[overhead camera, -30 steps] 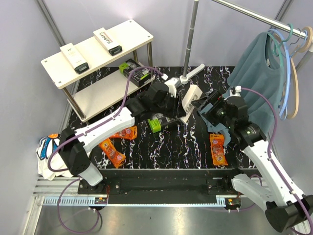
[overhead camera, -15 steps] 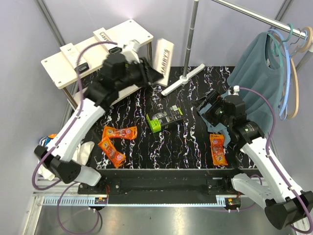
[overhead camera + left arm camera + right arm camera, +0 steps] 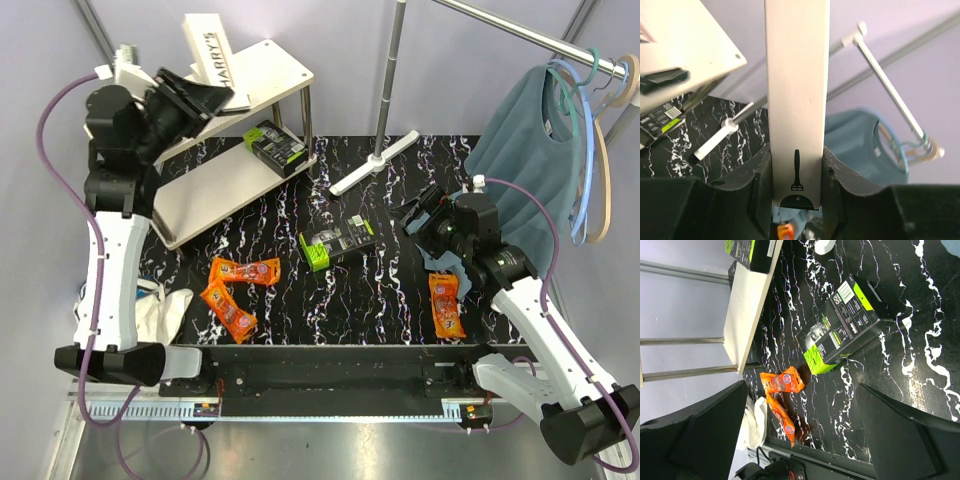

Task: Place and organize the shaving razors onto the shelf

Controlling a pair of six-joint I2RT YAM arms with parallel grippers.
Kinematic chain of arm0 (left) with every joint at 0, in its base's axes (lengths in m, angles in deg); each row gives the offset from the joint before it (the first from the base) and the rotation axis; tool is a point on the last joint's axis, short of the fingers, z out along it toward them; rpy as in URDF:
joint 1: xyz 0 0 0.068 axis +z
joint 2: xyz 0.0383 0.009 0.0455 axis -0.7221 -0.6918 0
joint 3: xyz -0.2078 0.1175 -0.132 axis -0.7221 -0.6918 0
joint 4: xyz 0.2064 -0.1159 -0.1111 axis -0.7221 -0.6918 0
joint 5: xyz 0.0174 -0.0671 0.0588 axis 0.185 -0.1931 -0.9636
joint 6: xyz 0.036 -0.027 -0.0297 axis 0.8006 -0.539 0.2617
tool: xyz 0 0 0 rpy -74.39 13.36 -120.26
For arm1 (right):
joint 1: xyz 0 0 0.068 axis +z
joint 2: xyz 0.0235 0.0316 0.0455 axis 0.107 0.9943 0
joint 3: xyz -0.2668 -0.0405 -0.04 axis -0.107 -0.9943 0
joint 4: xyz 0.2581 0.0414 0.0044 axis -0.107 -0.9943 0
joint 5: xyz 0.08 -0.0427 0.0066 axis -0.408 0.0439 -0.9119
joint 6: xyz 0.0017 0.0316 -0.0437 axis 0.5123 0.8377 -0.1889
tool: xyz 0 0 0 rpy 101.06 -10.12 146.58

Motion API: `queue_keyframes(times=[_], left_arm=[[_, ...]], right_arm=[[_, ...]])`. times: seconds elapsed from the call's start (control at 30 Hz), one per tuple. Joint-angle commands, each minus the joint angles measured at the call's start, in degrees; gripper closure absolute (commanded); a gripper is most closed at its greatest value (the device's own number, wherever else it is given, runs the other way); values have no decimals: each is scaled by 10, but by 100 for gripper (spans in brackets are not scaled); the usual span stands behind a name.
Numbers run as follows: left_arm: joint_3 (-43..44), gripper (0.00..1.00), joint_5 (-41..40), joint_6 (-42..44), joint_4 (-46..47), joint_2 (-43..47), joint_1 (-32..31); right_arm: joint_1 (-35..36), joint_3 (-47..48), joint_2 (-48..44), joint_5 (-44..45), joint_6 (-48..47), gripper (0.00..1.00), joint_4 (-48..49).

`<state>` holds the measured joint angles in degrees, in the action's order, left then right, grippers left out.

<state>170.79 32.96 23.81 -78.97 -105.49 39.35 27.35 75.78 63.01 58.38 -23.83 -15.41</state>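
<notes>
My left gripper [image 3: 192, 92] is raised over the left end of the shelf [image 3: 275, 62] and is shut on a white HARRY'S razor box [image 3: 213, 48]. In the left wrist view that box [image 3: 797, 90] stands upright between the fingers [image 3: 760, 180]. A black-and-green pack [image 3: 275, 142] lies on the lower board. Another such pack [image 3: 336, 244] lies mid-table, also seen from the right wrist [image 3: 845, 322]. Two orange packets [image 3: 245, 270] [image 3: 228, 308] lie at the front left and one [image 3: 447, 305] at the front right. My right gripper [image 3: 425, 225] hovers open and empty.
A white T-shaped rack foot [image 3: 375, 165] with its pole stands at the back of the table. A blue shirt [image 3: 525, 150] hangs on the rail at the right. White cloth [image 3: 160, 310] lies off the table's left edge.
The left arm has swung from the middle of the table up and left to the shelf, carrying the white box. The right arm has barely moved.
</notes>
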Motion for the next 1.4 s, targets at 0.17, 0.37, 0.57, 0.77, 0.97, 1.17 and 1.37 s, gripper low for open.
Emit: queue_keyframes(times=[0.17,0.37,0.57,0.77,0.97,1.17,1.37], left_arm=[[13,90,110,-126,93,-6,134],[3,89,98,-133,92,-7,144],[9,89,80,-124,78,-14,154],[10,88,52,-107,51,-32,170],[8,88,5,-102,37,-51,182],[31,86,-26,-86,16,-86,187],[42,79,-15,-87,7,-127,187]], right_arm=[[1,-1,-4,-14,-11,0,16],[1,-3,-6,-12,-13,0,12],[1,-5,0,-15,-16,0,13],[1,-12,3,-16,-17,0,14],[1,-17,7,-19,-14,0,23],[1,-22,9,-19,-15,0,24],[1,-23,9,-21,-15,0,24]])
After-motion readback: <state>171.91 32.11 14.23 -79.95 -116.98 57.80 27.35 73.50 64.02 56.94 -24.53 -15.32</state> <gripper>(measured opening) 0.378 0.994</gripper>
